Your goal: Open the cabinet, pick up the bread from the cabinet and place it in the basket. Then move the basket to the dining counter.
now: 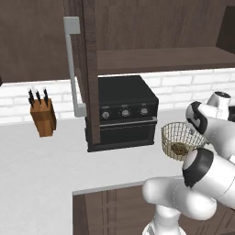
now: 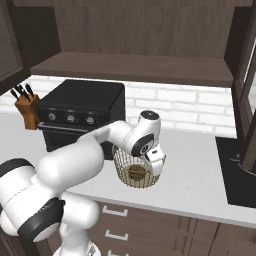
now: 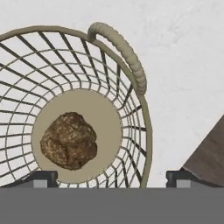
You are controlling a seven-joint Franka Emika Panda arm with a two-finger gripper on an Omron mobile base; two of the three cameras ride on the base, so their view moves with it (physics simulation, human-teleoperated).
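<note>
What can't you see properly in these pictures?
- Basket, left base view: its right side is behind the robot's arm.
- Bread, right base view: too small behind the mesh to show detail.
- Cabinet, right base view: top cut off by the edge.
- Knife block, right base view: blades too small to count.

One bread (image 3: 68,141), one basket (image 3: 135,74), one oven (image 1: 123,112), one knife block (image 1: 43,117) (several knives).
</note>
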